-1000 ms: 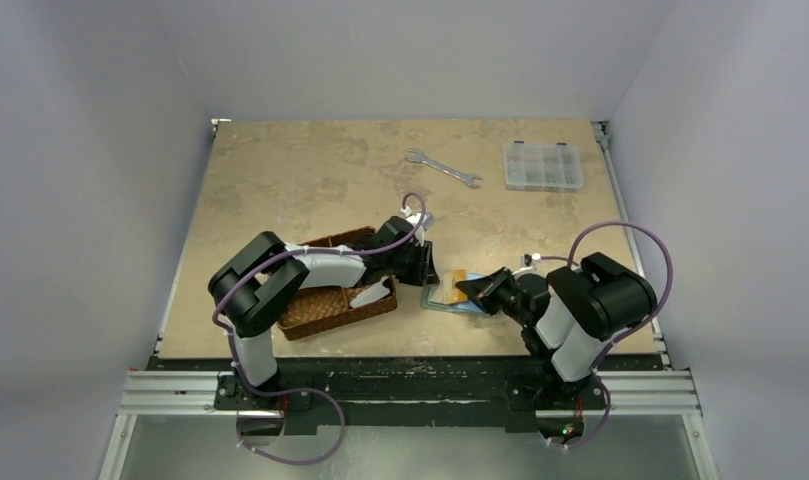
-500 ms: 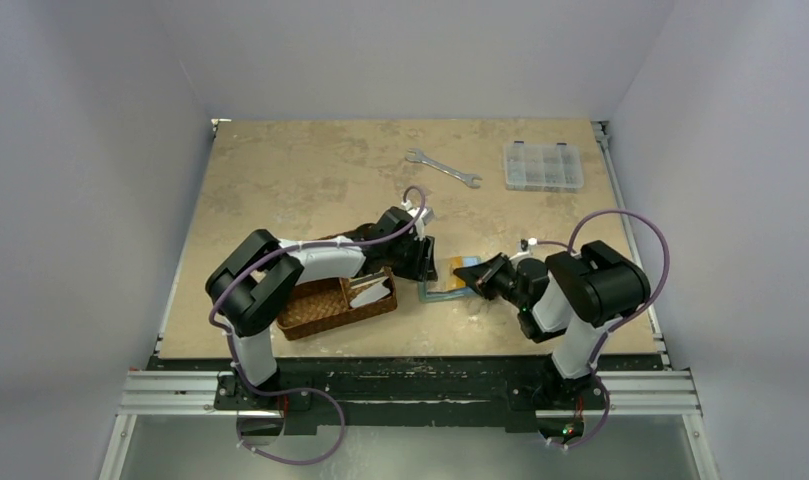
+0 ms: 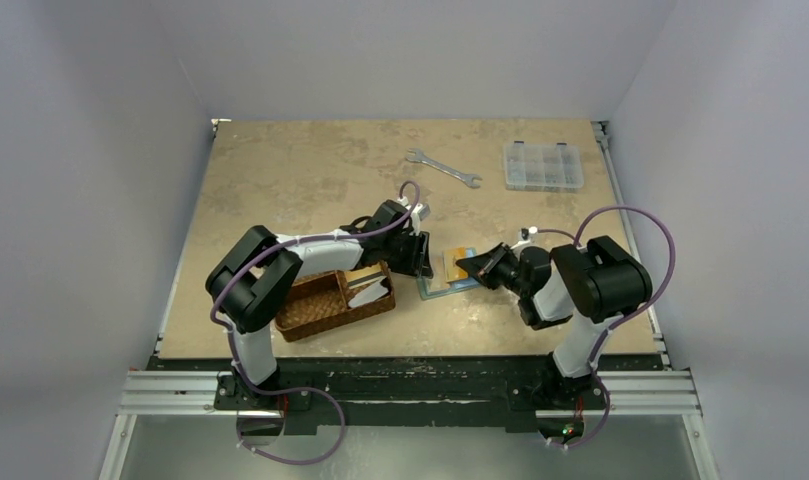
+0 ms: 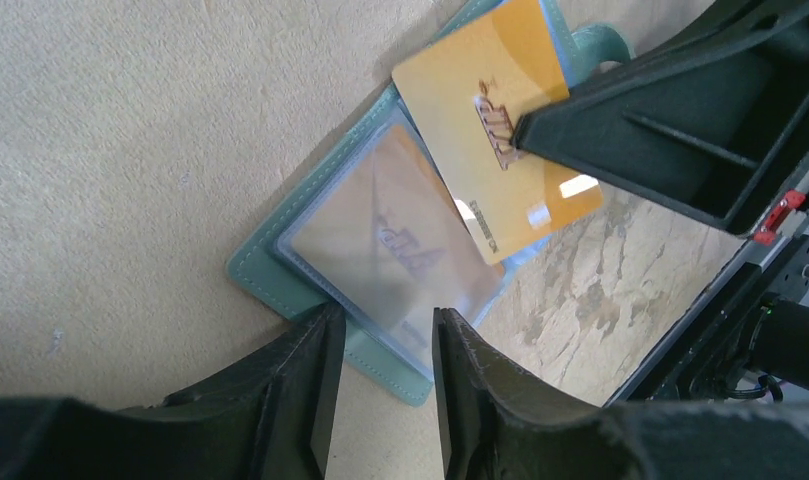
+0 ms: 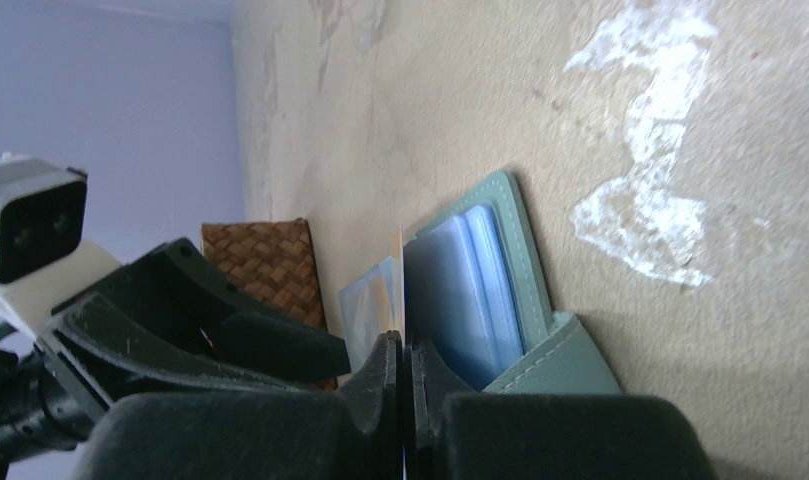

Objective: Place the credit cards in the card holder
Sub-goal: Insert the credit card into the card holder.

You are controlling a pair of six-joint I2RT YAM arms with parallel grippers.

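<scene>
Wallet (image 4: 252,272) open, clear pockets (image 4: 380,250) showing; basket (image 3: 315,300) holds white card (image 3: 372,293); right gripper (image 5: 402,345) pinches orange card (image 4: 460,110), print illegible; left gripper (image 4: 387,318) parted.

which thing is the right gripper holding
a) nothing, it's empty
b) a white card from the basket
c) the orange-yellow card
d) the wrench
c: the right gripper is shut on one edge of the orange-yellow credit card, which it holds over the open card holder.
</scene>
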